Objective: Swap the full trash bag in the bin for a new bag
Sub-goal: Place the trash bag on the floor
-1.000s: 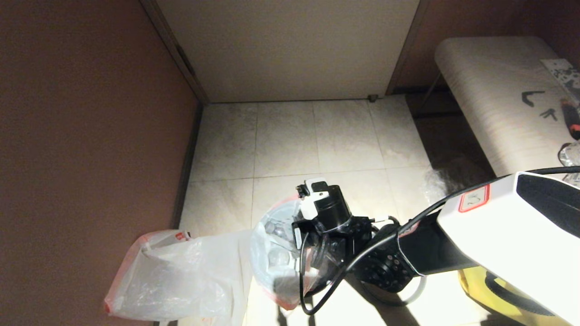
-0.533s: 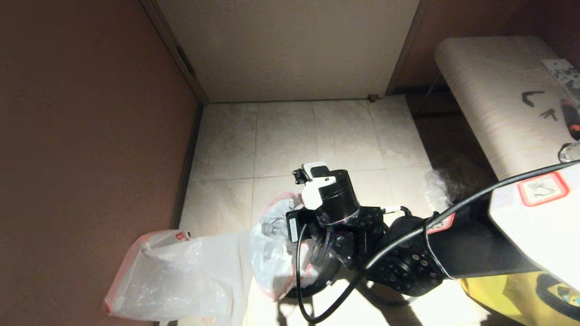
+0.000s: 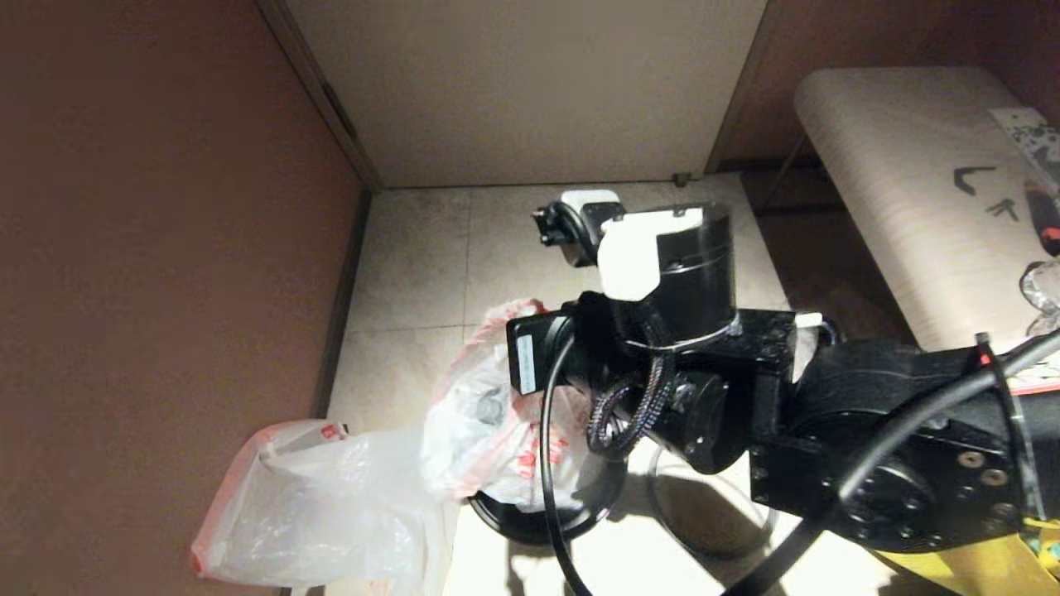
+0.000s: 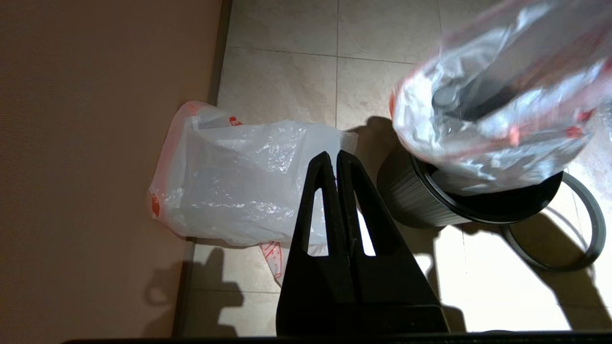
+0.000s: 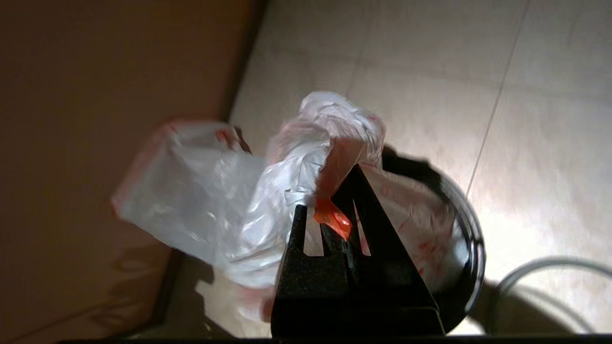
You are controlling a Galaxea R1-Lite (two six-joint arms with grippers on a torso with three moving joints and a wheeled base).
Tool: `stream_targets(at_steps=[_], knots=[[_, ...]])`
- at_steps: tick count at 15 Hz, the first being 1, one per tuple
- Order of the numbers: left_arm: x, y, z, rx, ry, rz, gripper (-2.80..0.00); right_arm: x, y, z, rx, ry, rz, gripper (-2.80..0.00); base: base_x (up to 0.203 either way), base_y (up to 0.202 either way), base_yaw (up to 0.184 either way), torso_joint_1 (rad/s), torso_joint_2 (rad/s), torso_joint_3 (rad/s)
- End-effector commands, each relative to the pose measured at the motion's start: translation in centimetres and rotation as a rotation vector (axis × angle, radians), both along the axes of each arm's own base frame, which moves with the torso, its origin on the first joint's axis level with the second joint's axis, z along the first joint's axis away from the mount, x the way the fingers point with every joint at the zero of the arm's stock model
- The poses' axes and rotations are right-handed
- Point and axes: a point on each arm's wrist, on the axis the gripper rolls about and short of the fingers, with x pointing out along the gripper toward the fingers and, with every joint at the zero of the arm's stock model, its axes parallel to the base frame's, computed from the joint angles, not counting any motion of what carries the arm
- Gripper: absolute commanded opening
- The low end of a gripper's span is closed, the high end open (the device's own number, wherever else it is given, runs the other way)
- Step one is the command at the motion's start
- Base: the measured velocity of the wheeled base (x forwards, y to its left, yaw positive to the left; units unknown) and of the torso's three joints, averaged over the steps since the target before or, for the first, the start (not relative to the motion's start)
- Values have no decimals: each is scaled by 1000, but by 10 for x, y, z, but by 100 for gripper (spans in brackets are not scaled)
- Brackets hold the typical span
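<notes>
Right gripper (image 5: 342, 210) is clamped on the pinkish-red edge of the full trash bag (image 5: 306, 177); a twist of orange-red plastic sits pinched between the fingers (image 5: 368, 215), with the rest of the bag bunched just past the fingertips. In the head view the right arm fills the middle and right, and the gripper itself is hidden behind its wrist; the full trash bag (image 3: 489, 422) hangs under it, red print showing on it.

The bag's lumpy lower part sits over the mouth of the bin (image 4: 430, 205), partly out of it. Whether the bottom is touching the inside cannot be told. The bin (image 3: 530, 517) stands on the tiled floor (image 3: 513, 248), below and just beyond the right fingertips in the right wrist view (image 5: 466, 258).

The grey hoop (image 4: 573, 229) is off the bin, lying flat on the floor just beside it, on the side away from the wall (image 3: 166, 207).

The new bag (image 4: 239, 191) lies slack on the floor against the wall, near the bin, apart from both grippers. In the right wrist view it shows beyond the held bag (image 5: 177, 191).

Left gripper (image 4: 337, 160): fingers together, holding nothing, up over the floor with the new bag past its tips.

Yellow bag (image 3: 994, 563) shows under the right arm. Bench (image 3: 903, 190) stands well apart from the bin.
</notes>
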Motion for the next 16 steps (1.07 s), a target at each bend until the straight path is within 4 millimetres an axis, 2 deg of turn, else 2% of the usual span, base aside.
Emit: stream_targets(at_steps=[1,6,9,11,13,15,16], knots=[[0,0,0,-1,0,2,-280,-17,-17,43,77,-88,12,-280,0,0,0,0,0,0],[0,0,0,-1,0,2,-280,-25,-40,137,173,-329,-56,-280,0,0,0,0,0,0],[0,0,0,-1,1,2,-280,-28,-58,181,184,-473,-160,-280,0,0,0,0,0,0],[0,0,0,-1,0,2,-280,-7,-76,187,116,-517,-311,-280,0,0,0,0,0,0],[0,0,0,-1,0,2,-280,29,-102,180,47,-508,-478,-280,0,0,0,0,0,0],[0,0,0,-1,1,2,-280,72,-134,161,-14,-458,-642,-280,0,0,0,0,0,0],[0,0,0,-1,0,2,-280,98,-151,145,-48,-420,-717,-280,0,0,0,0,0,0]])
